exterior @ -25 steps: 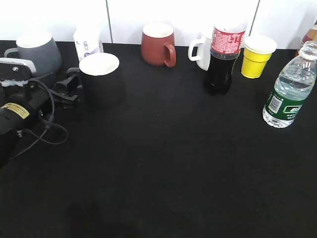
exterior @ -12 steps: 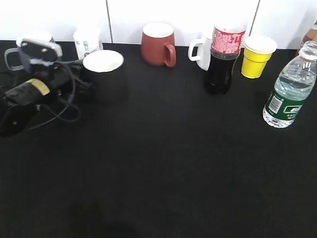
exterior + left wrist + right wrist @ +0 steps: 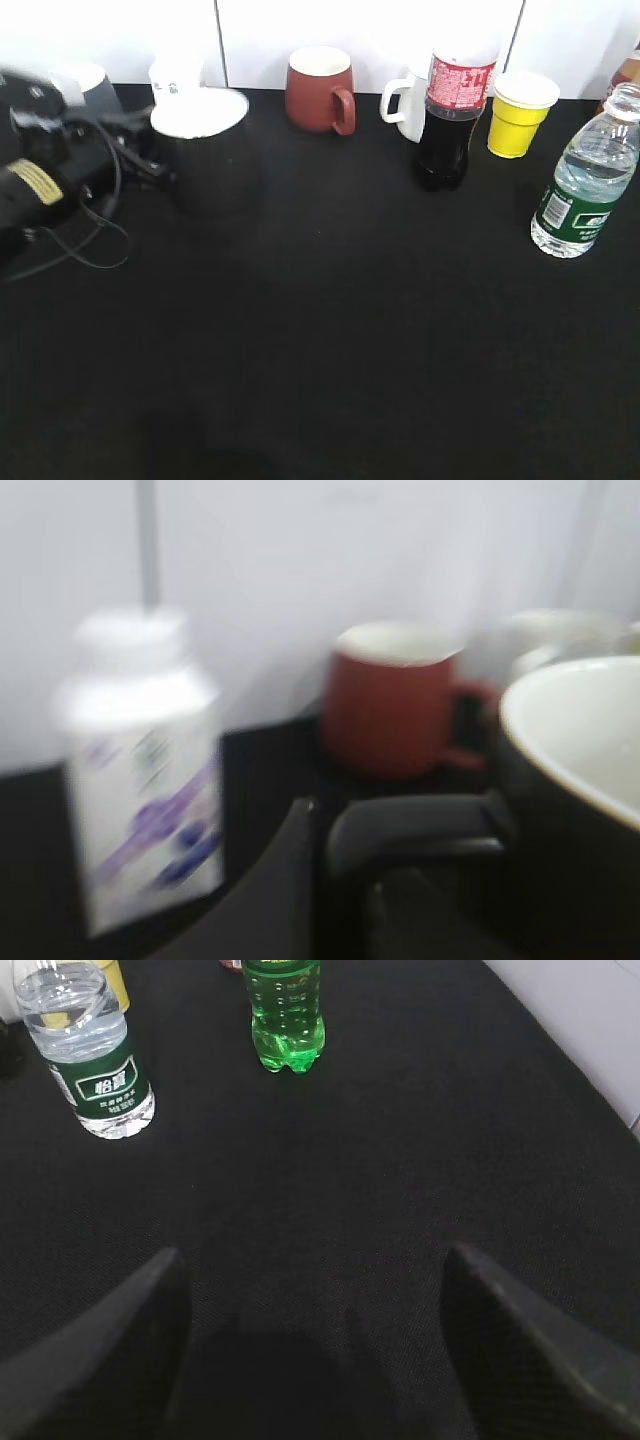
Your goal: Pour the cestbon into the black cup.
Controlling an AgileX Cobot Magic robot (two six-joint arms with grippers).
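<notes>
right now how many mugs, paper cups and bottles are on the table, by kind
mugs: 3 – grey mug, red-brown mug, white mug
paper cups: 1 – yellow cup
bottles: 4 – water bottle, cola bottle, green bottle, white bottle
total: 8
A brown thing at the exterior view's right edge is too cut off to count.

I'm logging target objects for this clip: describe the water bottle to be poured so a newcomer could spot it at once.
Look to the right edge of the black table, in front of the yellow paper cup. There stands the cestbon, upright and untouched. Unlike the dark cola bottle to its left and the green soda bottle nearby, it is clear, ribbed, and wears a dark green label.
</notes>
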